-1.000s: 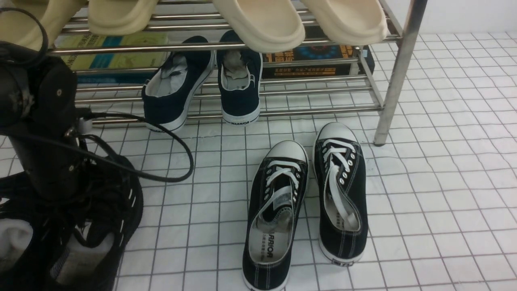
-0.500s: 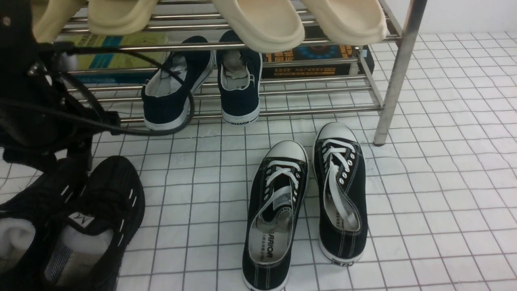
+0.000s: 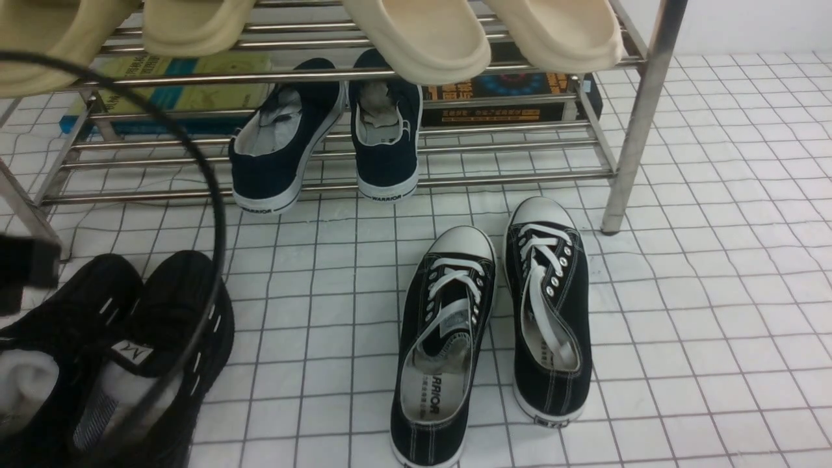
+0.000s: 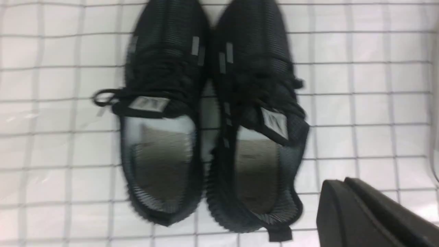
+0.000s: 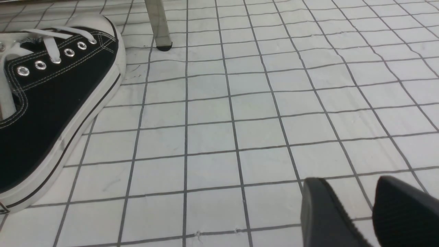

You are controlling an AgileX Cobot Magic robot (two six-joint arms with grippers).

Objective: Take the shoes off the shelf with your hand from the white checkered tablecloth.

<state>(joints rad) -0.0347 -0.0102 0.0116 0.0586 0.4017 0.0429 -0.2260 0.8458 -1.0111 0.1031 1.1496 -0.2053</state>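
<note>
The shoes (image 3: 149, 325), an all-black knit pair with white stuffing, stand side by side on the white checkered tablecloth (image 3: 715, 292) at the front left, off the shelf (image 3: 640, 117). From above, the left wrist view shows the same shoes (image 4: 212, 113) with toes pointing away. My left gripper (image 4: 337, 181) hovers above the cloth beside the heel of one shoe, shut and empty. Of that hand, only a black part (image 3: 26, 273) and a looping cable (image 3: 218, 195) show in the front view. My right gripper (image 5: 346, 181) is open over bare cloth, holding nothing.
Navy white-soled slip-ons (image 3: 325, 130) rest on the shelf's lower bars, beige slippers (image 3: 416, 32) on the upper tier, boxes (image 3: 507, 91) behind. Black canvas sneakers with white laces (image 3: 494, 318) lie on the cloth in the middle, one of them (image 5: 51, 103) close to my right gripper. A shelf leg (image 5: 157, 24) stands beyond.
My left arm has let go of the black shoes, risen and pulled off to the left, mostly out of the front view. Its jaws opened, then shut. The shoes stay on the cloth.
</note>
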